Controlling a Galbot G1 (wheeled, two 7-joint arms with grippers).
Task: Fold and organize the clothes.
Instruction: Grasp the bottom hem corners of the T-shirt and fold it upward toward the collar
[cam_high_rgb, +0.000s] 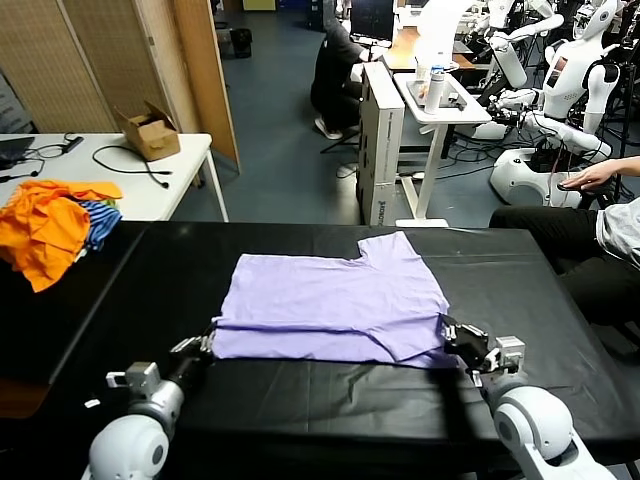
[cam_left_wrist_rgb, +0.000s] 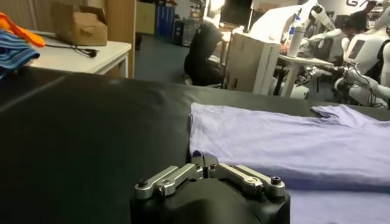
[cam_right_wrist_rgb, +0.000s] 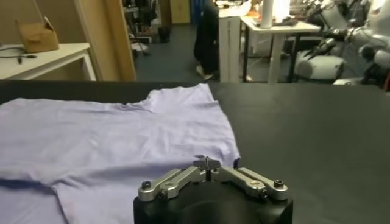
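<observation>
Black table (cam_high_rgb: 300, 400): lavender T-shirt (cam_high_rgb: 330, 305) soft, light, limp (slides easily); pinch near-edge corners. Left gripper (cam_high_rgb: 200, 345), right gripper (cam_high_rgb: 462, 338) there, finger state cannot tell.

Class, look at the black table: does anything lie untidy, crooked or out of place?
Yes. The lavender T-shirt lies partly folded and uneven: one sleeve sticks out at the far edge and the near fold runs slightly askew. A crumpled heap of orange and striped clothes sits at the table's far left corner.
</observation>
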